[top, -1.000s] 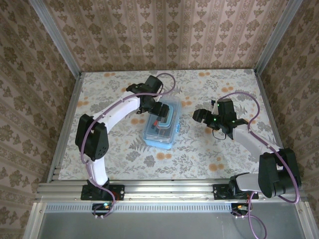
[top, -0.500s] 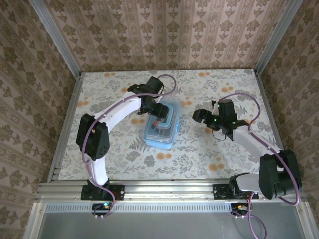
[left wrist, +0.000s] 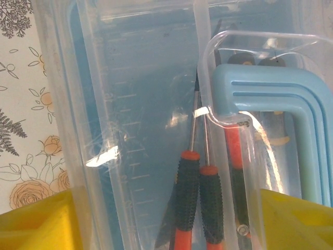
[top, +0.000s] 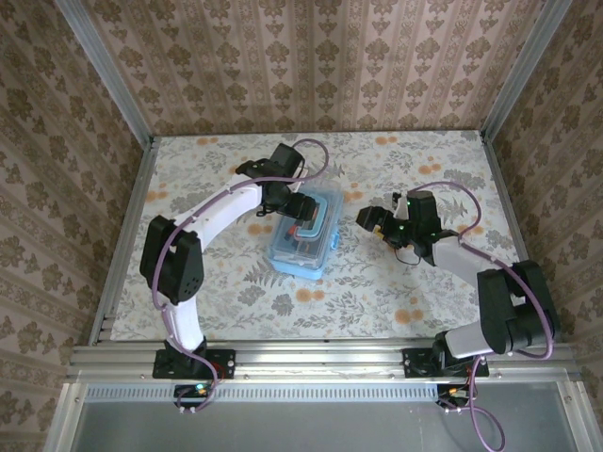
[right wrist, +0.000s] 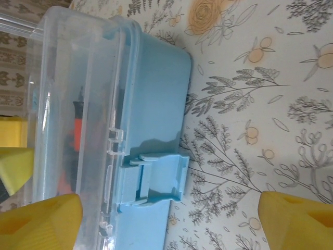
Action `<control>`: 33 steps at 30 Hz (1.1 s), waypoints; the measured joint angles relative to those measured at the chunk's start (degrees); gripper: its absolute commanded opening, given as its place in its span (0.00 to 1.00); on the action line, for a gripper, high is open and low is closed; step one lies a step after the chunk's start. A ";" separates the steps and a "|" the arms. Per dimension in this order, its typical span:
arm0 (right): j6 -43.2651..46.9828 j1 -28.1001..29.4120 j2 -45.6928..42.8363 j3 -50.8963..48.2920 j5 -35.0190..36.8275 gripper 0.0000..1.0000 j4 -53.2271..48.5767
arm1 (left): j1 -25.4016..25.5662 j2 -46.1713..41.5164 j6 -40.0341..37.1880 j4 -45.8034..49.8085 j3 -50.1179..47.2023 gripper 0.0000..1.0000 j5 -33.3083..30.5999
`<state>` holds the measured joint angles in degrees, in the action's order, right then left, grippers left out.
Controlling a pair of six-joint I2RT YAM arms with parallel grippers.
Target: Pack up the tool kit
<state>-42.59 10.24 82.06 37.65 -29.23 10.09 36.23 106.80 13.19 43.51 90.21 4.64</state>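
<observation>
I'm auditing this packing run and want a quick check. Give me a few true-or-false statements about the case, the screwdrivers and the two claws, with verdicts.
1. Screwdrivers lie inside the case, visible through its clear lid. True.
2. The right claw grips the case. False: its jaws are open and it sits beside the case, apart from it.
3. The case's handle is orange. False: the handle is light blue. The orange is on the screwdriver handles.
4. The left claw is over the case's lid with its jaws apart. True.
</observation>
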 measured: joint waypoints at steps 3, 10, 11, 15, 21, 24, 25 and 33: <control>-1.42 0.02 1.42 -0.61 -1.73 0.96 3.61 | -0.66 -0.35 -0.39 -0.94 -0.70 0.63 1.03; -5.46 0.31 6.38 -1.31 -5.55 0.99 12.70 | -2.38 -0.76 -1.25 -2.95 -1.73 0.62 3.78; -6.23 0.46 7.26 -1.31 -6.10 1.00 14.34 | -2.62 -0.79 -1.31 -3.19 -1.84 0.61 4.22; -8.70 1.44 9.81 -1.31 -7.30 1.00 18.73 | -3.23 -0.81 -1.62 -3.48 -1.97 0.61 5.22; -11.89 3.28 11.58 -1.36 -8.28 1.00 25.29 | -3.67 -0.81 -1.90 -3.80 -2.08 0.61 5.95; -13.81 3.48 13.00 -1.70 -8.76 1.00 29.27 | -4.07 -0.81 -1.97 -4.00 -2.08 0.60 6.69; -14.51 3.56 13.53 -1.90 -8.81 1.00 30.42 | -4.17 -0.81 -1.99 -4.09 -2.08 0.60 6.95; -17.77 4.55 17.49 -2.64 -8.94 1.00 36.02 | -4.81 -0.81 -2.34 -4.13 -2.08 0.59 8.15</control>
<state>-60.36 14.79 99.55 35.00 -38.17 46.11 31.42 106.00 10.85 39.38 88.14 12.80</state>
